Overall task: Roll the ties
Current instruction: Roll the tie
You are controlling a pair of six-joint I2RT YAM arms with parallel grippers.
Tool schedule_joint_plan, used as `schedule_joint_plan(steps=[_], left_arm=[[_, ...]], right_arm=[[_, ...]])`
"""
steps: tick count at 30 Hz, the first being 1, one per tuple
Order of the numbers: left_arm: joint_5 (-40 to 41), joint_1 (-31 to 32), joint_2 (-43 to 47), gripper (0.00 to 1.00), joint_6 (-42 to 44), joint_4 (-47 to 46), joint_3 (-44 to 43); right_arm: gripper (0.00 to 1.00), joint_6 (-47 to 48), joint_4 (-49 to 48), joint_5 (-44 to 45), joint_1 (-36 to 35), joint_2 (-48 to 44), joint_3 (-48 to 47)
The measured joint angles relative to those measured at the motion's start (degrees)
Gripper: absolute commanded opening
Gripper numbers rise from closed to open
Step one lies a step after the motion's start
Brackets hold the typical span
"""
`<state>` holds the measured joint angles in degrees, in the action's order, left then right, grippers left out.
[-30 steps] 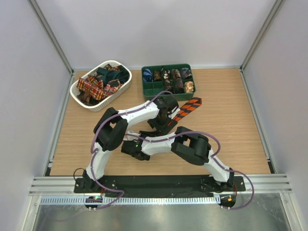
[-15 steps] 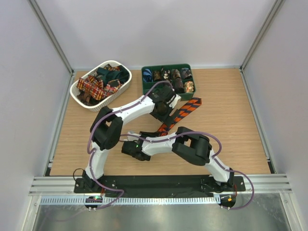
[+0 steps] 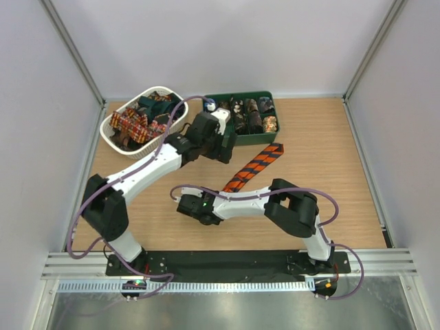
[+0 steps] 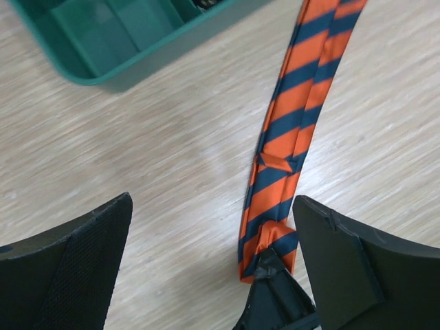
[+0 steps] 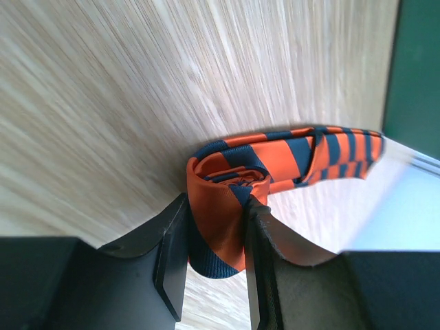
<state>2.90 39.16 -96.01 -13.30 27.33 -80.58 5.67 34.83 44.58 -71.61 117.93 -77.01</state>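
The right pincer (image 5: 214, 258) was seen clamped on the striped tie (image 4: 282, 137), an orange band crossed by dark blue diagonals. The tie's narrow end was curled into a small coil between the two fingers. From that grip the rest of the tie was laid flat on the wooden surface (image 3: 330, 192) and stretched straight away from the pincer. Its wide end lay close beside the near wall of the green tray (image 4: 130, 69); whether the two touched could not be told. The left pincer (image 4: 212, 227) was held above the surface with its jaws wide apart and nothing between them. In its wrist view the gripped end of the tie was found just inside the finger (image 4: 344, 261) on the right, and the tray's corner lay ahead of the fingertips, to the left. Rolled ties (image 3: 251, 113) were stood in the tray's compartments. A heap of loose ties (image 3: 141, 117) was held in the white basket (image 3: 113, 130), on the far side of the left pincer from the striped tie.
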Motion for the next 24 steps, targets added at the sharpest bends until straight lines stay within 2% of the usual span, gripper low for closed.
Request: schedule_joint_plan(steps=[4,9,15,24], left_arm=[[3.23,-1.40,5.97,1.00,-3.54,-4.50,5.29],[9.86,-3.17,14.84,1.00,-8.31,-12.15,16.04],[17.16,-4.13,25.38,1.00,-14.53,-19.34,27.32],[21.70,-4.70,35.54,1.00,-19.39,-23.96,34.95]], right_arm=[[0.01,0.26,-2.89,-5.57,1.31,-3.21,2.12],[0.01,0.31,-6.71,-13.31,3.65,-7.52,5.22],[0.01,0.17,-11.61,-25.94,7.67,-12.37,8.76],[0.01,-0.96,-17.33,-46.45,15.32,-15.76,11.91]])
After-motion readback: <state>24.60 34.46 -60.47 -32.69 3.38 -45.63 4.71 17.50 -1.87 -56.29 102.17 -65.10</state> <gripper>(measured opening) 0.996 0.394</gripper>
